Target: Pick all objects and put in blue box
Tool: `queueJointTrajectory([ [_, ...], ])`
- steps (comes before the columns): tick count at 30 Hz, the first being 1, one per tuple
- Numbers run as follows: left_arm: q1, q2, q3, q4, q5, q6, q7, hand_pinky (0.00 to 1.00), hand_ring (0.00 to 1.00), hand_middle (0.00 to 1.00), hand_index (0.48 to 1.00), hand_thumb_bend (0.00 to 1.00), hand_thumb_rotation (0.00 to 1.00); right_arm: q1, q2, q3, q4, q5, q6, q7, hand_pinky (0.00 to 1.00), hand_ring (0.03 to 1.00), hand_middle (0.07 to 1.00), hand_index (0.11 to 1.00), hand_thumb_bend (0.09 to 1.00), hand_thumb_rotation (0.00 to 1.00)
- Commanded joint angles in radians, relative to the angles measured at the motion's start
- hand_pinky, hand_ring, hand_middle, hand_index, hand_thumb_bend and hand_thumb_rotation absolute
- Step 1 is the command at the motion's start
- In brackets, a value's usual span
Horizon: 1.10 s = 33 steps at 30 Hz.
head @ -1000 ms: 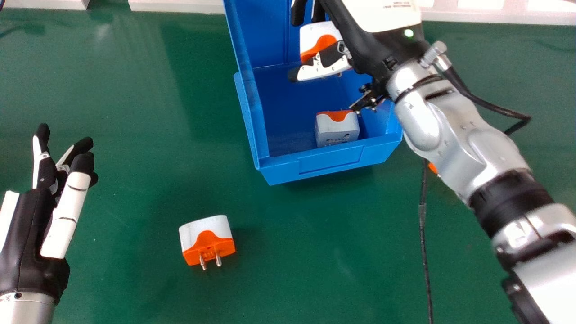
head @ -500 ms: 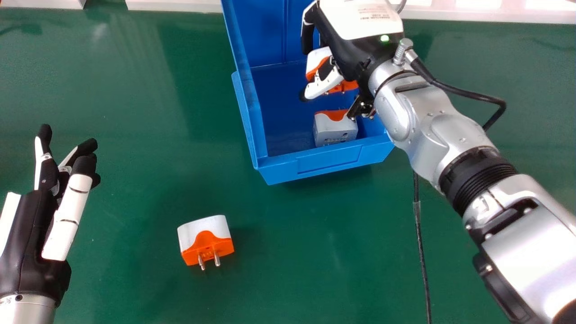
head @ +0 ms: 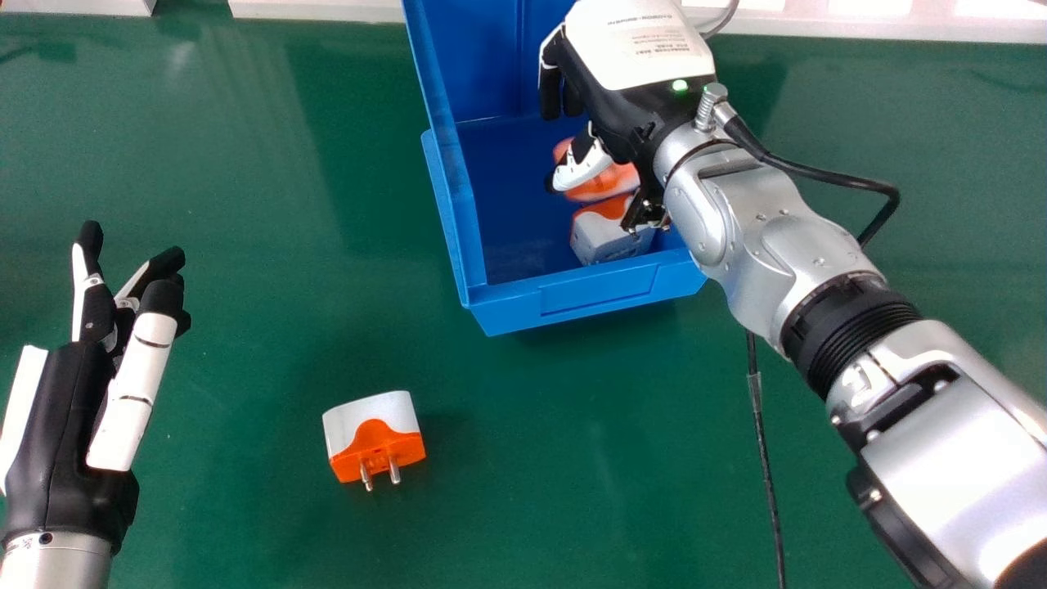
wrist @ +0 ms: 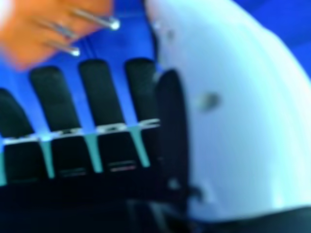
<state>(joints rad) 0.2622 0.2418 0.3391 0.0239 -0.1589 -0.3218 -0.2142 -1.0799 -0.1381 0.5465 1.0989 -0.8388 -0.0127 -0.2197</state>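
Note:
My right hand point(head: 634, 106) is inside the blue box point(head: 597, 290) in the head view, its fingers relaxed and open. Just beneath its thumb is a blurred orange adapter point(head: 604, 182), against a white and orange adapter point(head: 605, 237) lying tilted near the box's front wall. In the right hand view, the pronged orange adapter point(wrist: 53, 31) appears beyond the straight fingers of the right hand point(wrist: 99, 92), apart from them. Another white and orange adapter point(head: 372, 438) rests on the green table, prongs toward me. My left hand point(head: 69, 409) is open at the lower left.
The green table point(head: 270, 245) surrounds the box. A black cable point(head: 765, 458) runs down the table right of the box, partly under my right arm. White structures point(head: 319, 8) border the table's far edge.
My right hand has come lower and nearer inside the box and let go of the adapter, which has dropped toward the other one. That one has tilted. The left hand has shifted slightly right.

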Motion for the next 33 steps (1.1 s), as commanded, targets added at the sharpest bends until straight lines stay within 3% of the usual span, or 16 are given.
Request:
queueJointTrajectory([
  [1, 0.007, -0.001, -0.001, -0.022, 0.007, -0.015, 0.008, 0.88, 0.92, 0.92, 0.913, 0.62, 0.85, -0.048, -0.004, 0.024, -0.032, -0.022, 0.008, -0.015, 0.36, 0.478, 0.557, 0.491, 0.499, 0.16],
  [2, 0.007, 0.001, -0.003, -0.023, 0.012, -0.015, 0.01, 0.88, 0.92, 0.92, 0.914, 0.62, 0.85, -0.049, -0.006, 0.032, -0.04, -0.025, 0.016, -0.001, 0.39, 0.509, 0.59, 0.556, 0.53, 0.27],
  [4, 0.006, 0.002, -0.006, -0.022, 0.016, -0.017, 0.012, 0.88, 0.92, 0.92, 0.915, 0.62, 0.86, -0.05, -0.01, 0.045, -0.051, -0.033, 0.026, 0.016, 0.56, 0.693, 0.759, 0.732, 0.588, 0.5],
  [6, 0.004, 0.003, -0.008, -0.022, 0.015, -0.016, 0.012, 0.88, 0.92, 0.92, 0.917, 0.62, 0.86, -0.048, -0.008, 0.054, -0.063, -0.04, 0.046, 0.022, 0.63, 0.769, 0.833, 0.8, 0.614, 0.59],
  [9, 0.0, 0.005, -0.01, -0.015, 0.013, -0.014, 0.011, 0.89, 0.92, 0.92, 0.918, 0.63, 0.86, -0.041, -0.005, 0.052, -0.084, -0.033, 0.061, 0.035, 0.69, 0.825, 0.889, 0.857, 0.609, 0.63],
  [13, -0.003, 0.006, -0.012, -0.011, 0.019, -0.02, 0.013, 0.89, 0.92, 0.92, 0.917, 0.63, 0.87, -0.028, -0.009, 0.051, -0.105, -0.031, 0.065, 0.035, 0.7, 0.835, 0.891, 0.86, 0.579, 0.58],
  [16, -0.009, 0.006, -0.011, -0.007, 0.007, -0.016, 0.006, 0.89, 0.92, 0.92, 0.911, 0.61, 0.86, -0.015, -0.013, 0.05, -0.13, -0.031, 0.077, 0.04, 0.71, 0.841, 0.892, 0.861, 0.549, 0.56],
  [20, -0.013, 0.011, -0.012, -0.005, 0.024, -0.012, 0.015, 0.88, 0.93, 0.92, 0.918, 0.62, 0.87, 0.025, -0.018, 0.025, -0.201, -0.01, 0.092, 0.027, 0.72, 0.858, 0.902, 0.866, 0.508, 0.53],
  [24, -0.021, 0.016, -0.006, 0.008, 0.012, -0.009, 0.006, 0.89, 0.93, 0.93, 0.924, 0.62, 0.86, 0.075, -0.028, 0.01, -0.309, -0.009, 0.127, 0.024, 0.74, 0.873, 0.909, 0.87, 0.466, 0.48],
  [26, -0.021, 0.021, -0.003, 0.012, 0.013, -0.01, 0.002, 0.89, 0.93, 0.93, 0.92, 0.61, 0.86, 0.118, -0.037, -0.005, -0.389, -0.008, 0.14, 0.012, 0.74, 0.87, 0.905, 0.867, 0.454, 0.46],
  [30, -0.02, 0.023, 0.006, 0.02, -0.013, -0.007, -0.013, 0.91, 0.93, 0.93, 0.913, 0.63, 0.85, 0.243, -0.061, -0.043, -0.616, -0.007, 0.187, 0.048, 0.76, 0.871, 0.906, 0.869, 0.455, 0.38],
  [33, -0.013, 0.026, 0.011, 0.011, -0.016, 0.002, -0.01, 0.92, 0.93, 0.92, 0.912, 0.63, 0.85, 0.358, -0.091, -0.065, -0.798, -0.011, 0.193, 0.075, 0.74, 0.879, 0.91, 0.867, 0.435, 0.33],
])
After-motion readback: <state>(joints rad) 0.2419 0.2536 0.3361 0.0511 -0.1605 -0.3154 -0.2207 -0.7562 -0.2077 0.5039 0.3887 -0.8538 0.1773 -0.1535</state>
